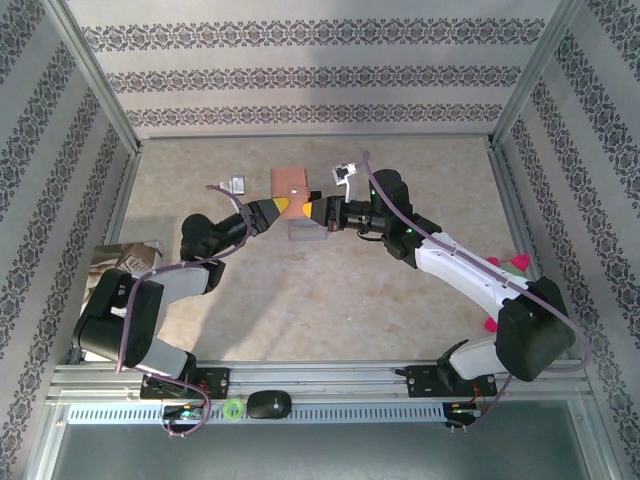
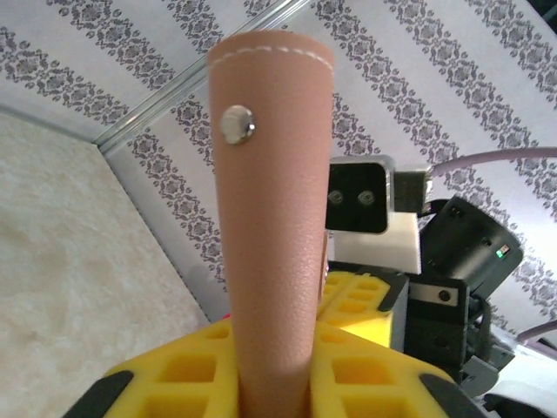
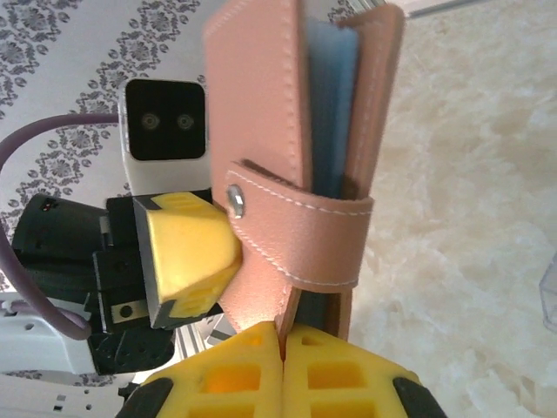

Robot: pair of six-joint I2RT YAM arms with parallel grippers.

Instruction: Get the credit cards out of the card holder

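A beige marbled table (image 1: pixel 330 300) sits boxed in by walls of striped damask wallpaper (image 1: pixel 300 60). A clear plastic case (image 1: pixel 303 233) lies flat near the middle of the table. The card holder (image 3: pixel 287 113) is held up in the air just beyond that case, lying roughly flat. Its strap (image 3: pixel 305 235) is wrapped round both halves and buttoned at the snap (image 3: pixel 235 198). A blue-grey layer (image 3: pixel 335 96) shows in the slot; I cannot tell whether it is a card or a panel.

Over the case, the right gripper (image 3: pixel 283 357) is clenched on a thin leather edge at the holder's near end. The left gripper (image 2: pixel 274 383) is closed round the leather from the opposite side.

The main risk is the fastened strap. If the arms pull the halves apart against it, the leather will likely slip from the right gripper's narrow pinch. The holder would then swing on the left grip, or drop onto the case. If either grip is released to reach the snap, the holder may twist out of line.
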